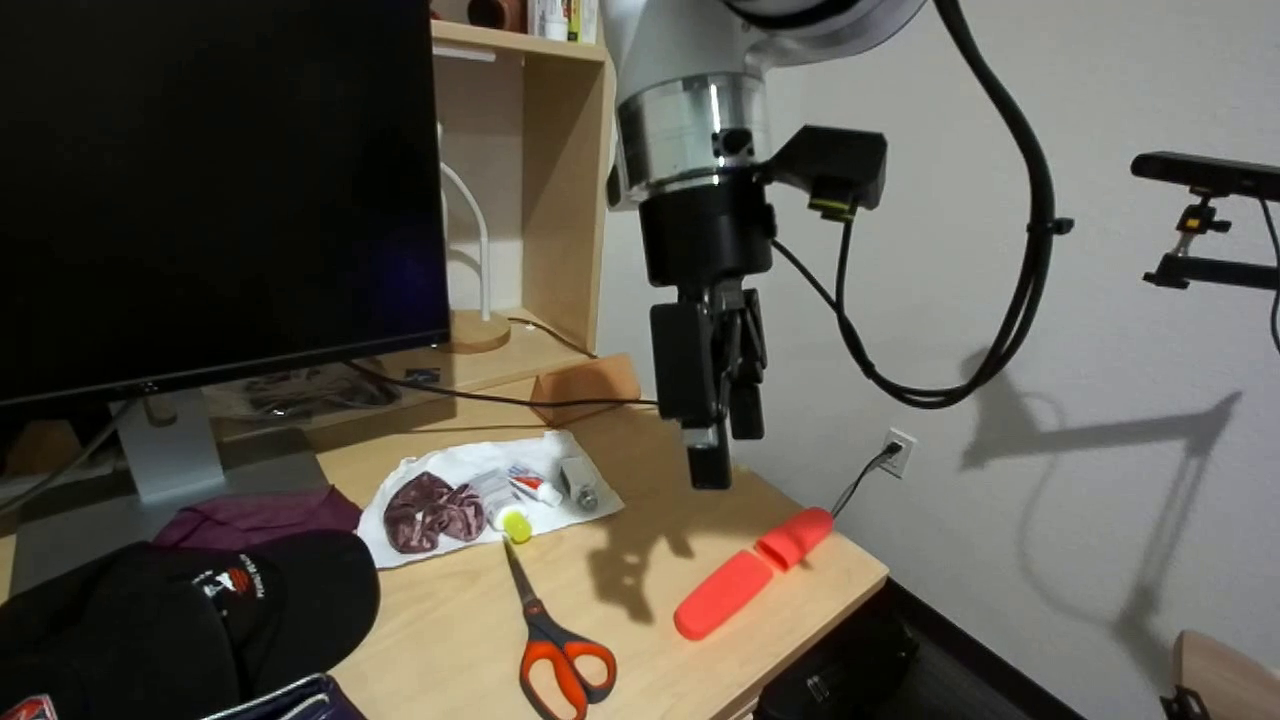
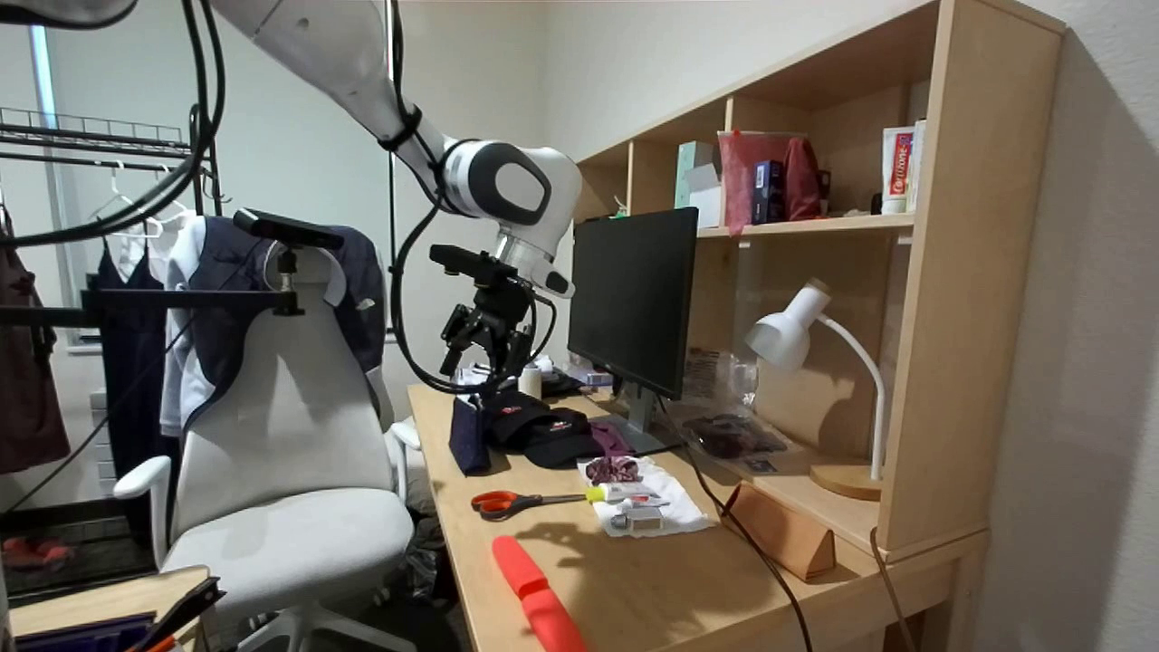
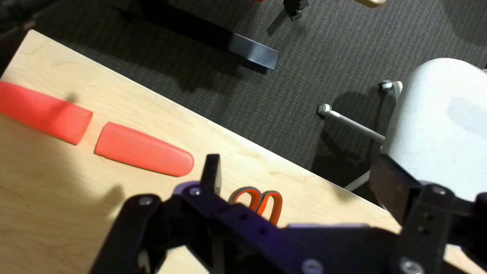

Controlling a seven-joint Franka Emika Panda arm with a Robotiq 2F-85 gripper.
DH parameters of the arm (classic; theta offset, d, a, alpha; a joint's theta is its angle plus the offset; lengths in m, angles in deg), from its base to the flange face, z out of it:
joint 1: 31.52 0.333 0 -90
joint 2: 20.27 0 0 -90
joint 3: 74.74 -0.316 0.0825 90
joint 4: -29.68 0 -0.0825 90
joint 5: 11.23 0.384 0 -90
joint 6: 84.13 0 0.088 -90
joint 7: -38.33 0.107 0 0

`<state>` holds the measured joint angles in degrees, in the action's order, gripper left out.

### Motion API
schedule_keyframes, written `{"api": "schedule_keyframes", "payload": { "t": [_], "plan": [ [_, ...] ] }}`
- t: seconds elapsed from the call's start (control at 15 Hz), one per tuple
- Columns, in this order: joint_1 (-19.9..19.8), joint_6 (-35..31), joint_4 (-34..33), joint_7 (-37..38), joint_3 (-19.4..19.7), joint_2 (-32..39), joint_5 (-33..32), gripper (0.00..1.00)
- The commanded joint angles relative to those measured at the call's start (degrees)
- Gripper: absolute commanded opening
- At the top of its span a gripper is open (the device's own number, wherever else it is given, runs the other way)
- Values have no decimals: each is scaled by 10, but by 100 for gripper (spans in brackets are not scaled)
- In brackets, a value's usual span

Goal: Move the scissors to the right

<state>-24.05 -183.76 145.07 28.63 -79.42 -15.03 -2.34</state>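
Note:
The scissors [image 1: 546,630] have orange-red loop handles and dark blades. They lie flat on the wooden desk, and also show in an exterior view [image 2: 525,502]. Their blade tip is close to the white cloth, and their handles are towards the desk's front edge. In the wrist view only the handle loops [image 3: 277,209] show; the blades are hidden behind the gripper. My gripper [image 1: 728,438] is open and empty, pointing down, well above the desk. In the wrist view its two fingers [image 3: 302,174] stand wide apart, with the handles below, nearer the left finger.
A thick orange-red two-part stick [image 1: 722,596] lies beside the scissors. A white cloth [image 1: 395,500] holds a scrunchie and small tubes. Black caps [image 1: 120,620], a monitor [image 1: 220,190], a brown case [image 2: 779,534] and a lamp [image 2: 783,337] stand around. A chair [image 2: 290,525] is at the front edge.

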Motion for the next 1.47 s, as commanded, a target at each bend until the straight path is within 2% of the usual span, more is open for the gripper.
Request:
{"api": "schedule_keyframes", "payload": {
  "t": [0.0,0.13,0.33,0.6,0.8,0.93,1.2,1.4],
  "plan": [
    [-6,2,-3,1,-7,0,-1,100],
    [1,5,-10,80,-8,12,-11,100],
    [12,-38,7,189,-15,21,-13,100],
    [35,-131,33,320,-24,43,-19,100],
    [59,-211,56,409,-23,61,-67,100],
    [77,-242,67,461,-19,75,-126,100],
    [103,-316,89,523,-18,99,-212,100],
    [103,-401,108,518,-20,113,-199,100]
  ]
}}
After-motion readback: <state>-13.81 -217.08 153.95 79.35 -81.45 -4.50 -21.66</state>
